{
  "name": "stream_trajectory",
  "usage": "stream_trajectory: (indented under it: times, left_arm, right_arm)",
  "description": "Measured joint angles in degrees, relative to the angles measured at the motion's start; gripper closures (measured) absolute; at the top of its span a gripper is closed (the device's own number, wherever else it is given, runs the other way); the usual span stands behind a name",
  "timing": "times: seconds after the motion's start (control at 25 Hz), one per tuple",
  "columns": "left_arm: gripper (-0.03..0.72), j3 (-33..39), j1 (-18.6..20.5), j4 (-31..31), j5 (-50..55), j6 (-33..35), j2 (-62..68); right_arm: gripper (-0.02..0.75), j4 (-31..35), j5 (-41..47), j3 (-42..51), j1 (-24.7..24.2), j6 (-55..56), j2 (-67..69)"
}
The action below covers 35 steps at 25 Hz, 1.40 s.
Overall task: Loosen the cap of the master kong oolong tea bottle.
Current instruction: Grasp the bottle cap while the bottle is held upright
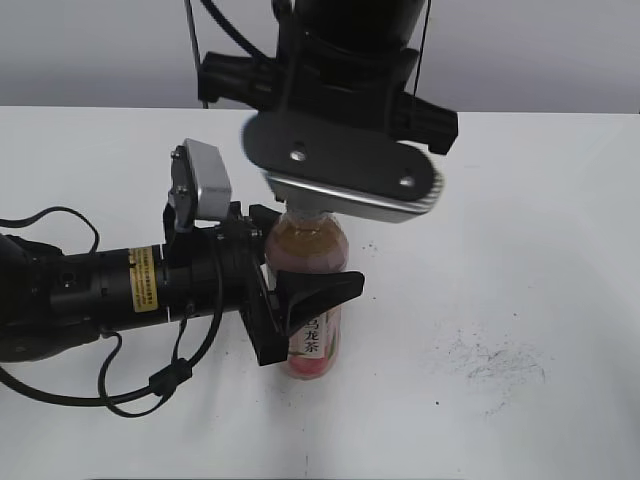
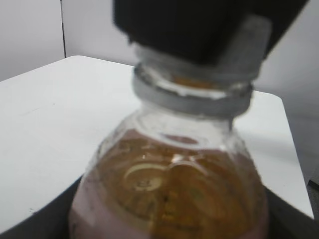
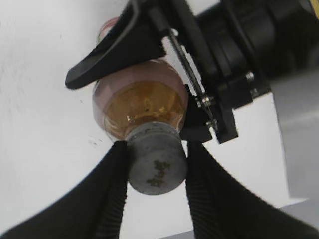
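The master kong oolong tea bottle (image 1: 312, 300) stands upright on the white table, amber tea inside and a pink label. My left gripper (image 1: 300, 290) is shut on the bottle's body from the left; the left wrist view shows the bottle's shoulder (image 2: 174, 184) filling the frame, the left fingers barely visible. My right gripper (image 3: 155, 167) comes from above and is shut on the white cap (image 3: 156, 169), a finger pressed on each side. In the exterior view the cap is hidden under the right wrist (image 1: 340, 165).
The white table (image 1: 520, 250) spreads all round, with grey scuff marks (image 1: 495, 360) at the right front. The left arm's body and cables (image 1: 90, 290) lie along the table's left side.
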Motion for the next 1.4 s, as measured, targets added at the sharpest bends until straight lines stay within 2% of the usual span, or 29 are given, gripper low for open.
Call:
stream_trajectory:
  times: [0.08, 0.16, 0.24, 0.36, 0.48, 0.64, 0.72, 1.04, 1.24, 1.4]
  left_arm:
    - [0.243, 0.0, 0.0, -0.1, 0.0, 0.0, 0.0]
    - [0.243, 0.0, 0.0, -0.2, 0.1, -0.1, 0.0]
    - [0.243, 0.0, 0.0, -0.2, 0.1, -0.2, 0.0]
    - [0.243, 0.0, 0.0, -0.2, 0.1, -0.2, 0.0]
    - [0.243, -0.1, 0.0, -0.3, 0.2, -0.2, 0.0]
    - [0.243, -0.1, 0.0, -0.2, 0.2, -0.2, 0.0]
    - [0.243, -0.1, 0.0, -0.2, 0.2, -0.2, 0.0]
    - [0.243, -0.1, 0.0, -0.2, 0.2, -0.2, 0.0]
    - [0.243, -0.1, 0.0, -0.1, 0.1, -0.2, 0.0]
    - [0.243, -0.1, 0.0, -0.1, 0.1, -0.2, 0.0]
  right_arm:
    - [0.468, 0.0, -0.1, 0.0, 0.0, -12.0, 0.0]
    - [0.468, 0.0, -0.2, 0.0, 0.0, -17.6, 0.0]
    - [0.468, -0.1, -0.2, 0.0, 0.0, -17.6, 0.0]
    - [0.468, -1.2, -0.2, 0.0, 0.0, -10.2, 0.0]
    - [0.415, -1.7, -0.2, 0.0, 0.0, 4.3, 0.0]
    - [0.225, -5.2, -0.3, 0.0, 0.0, 33.9, 0.0]
    - [0.165, -4.8, -0.3, 0.0, 0.0, 49.0, 0.0]
    - [0.150, 4.2, -0.3, 0.0, 0.0, 95.5, 0.0]
    - [0.150, 1.3, -0.3, 0.0, 0.0, 126.7, 0.0]
    - [0.159, 1.1, -0.3, 0.0, -0.1, 135.3, -0.1]
